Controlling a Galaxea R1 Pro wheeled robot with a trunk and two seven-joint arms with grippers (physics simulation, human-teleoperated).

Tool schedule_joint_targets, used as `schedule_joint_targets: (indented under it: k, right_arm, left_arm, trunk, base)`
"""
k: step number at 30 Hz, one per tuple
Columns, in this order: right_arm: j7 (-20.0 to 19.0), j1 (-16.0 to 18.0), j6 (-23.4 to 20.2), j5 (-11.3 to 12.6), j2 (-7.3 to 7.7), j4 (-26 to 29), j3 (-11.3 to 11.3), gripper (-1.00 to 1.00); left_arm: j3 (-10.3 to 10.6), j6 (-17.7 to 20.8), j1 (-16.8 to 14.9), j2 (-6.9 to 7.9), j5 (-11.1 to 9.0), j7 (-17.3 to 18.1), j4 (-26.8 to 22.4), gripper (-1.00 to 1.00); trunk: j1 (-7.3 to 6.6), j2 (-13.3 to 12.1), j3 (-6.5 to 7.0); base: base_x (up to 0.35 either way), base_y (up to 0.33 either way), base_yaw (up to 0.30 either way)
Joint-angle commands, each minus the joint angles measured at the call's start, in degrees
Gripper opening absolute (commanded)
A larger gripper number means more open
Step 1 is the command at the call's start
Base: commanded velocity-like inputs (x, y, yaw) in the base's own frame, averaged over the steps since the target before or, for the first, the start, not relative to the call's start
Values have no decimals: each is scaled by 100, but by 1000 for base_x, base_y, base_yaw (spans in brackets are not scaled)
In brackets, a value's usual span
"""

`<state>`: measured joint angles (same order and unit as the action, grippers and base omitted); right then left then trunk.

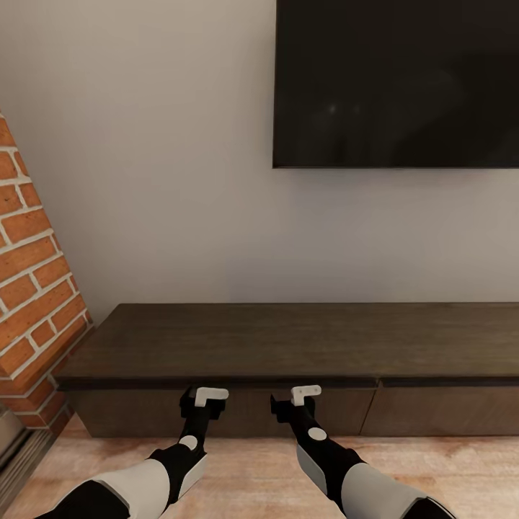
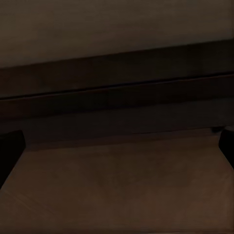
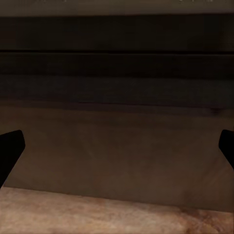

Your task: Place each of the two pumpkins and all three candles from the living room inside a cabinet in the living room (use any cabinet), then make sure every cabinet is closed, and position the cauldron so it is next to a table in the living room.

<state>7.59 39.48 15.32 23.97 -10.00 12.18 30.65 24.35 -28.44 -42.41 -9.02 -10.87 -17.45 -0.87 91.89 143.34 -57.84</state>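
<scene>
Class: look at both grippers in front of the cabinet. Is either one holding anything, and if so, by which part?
Nothing is held. The left gripper and right gripper are both open, close to the cabinet front, with only the drawer face between their fingers.

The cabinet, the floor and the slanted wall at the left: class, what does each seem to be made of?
The cabinet: dark-brown wood, matte, with faint grain streaks along its top. The floor: pale wood boards, going by the grain, perhaps laminate. The slanted wall: red brick with pale mortar lines, rough-looking.

Cabinet (image 1: pixel 303 339) seen along wall, drawer fronts shut. Left gripper (image 1: pixel 204 401) and right gripper (image 1: pixel 295 398) held close to leftmost front. TV (image 1: pixel 396 83) mounted above; brick (image 1: pixel 32 288) at left.
</scene>
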Motion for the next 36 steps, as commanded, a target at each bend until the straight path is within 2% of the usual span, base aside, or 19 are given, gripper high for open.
schedule_joint_targets:
  k: [1, 8, 23, 36]
  right_arm:
    - [32, 2, 20, 38, 0, -5, 49, 100]
    - [32, 4, 20, 30, 0, -5, 66, 100]
    - [41, 5, 21, 20, 0, -5, 81, 100]
    - [26, 1, -1, 27, 0, -5, 65, 100]
  left_arm:
    - [-18, -29, -48, -4, -91, -11, 11, 100]
    - [-18, -22, -48, -4, -91, -5, 16, 100]
    - [-18, -21, -48, -4, -91, 23, 16, 100]
    - [-18, -21, -48, -9, -99, 64, 19, 100]
  trunk:
    - [-1, 1, -4]
    - [-1, 1, -4]
    - [-1, 1, -4]
    - [-1, 1, -4]
  base:
    - [0, 0, 0]
    - [-46, 0, 0]
    - [-208, 0, 0]
    - [-26, 0, 0]
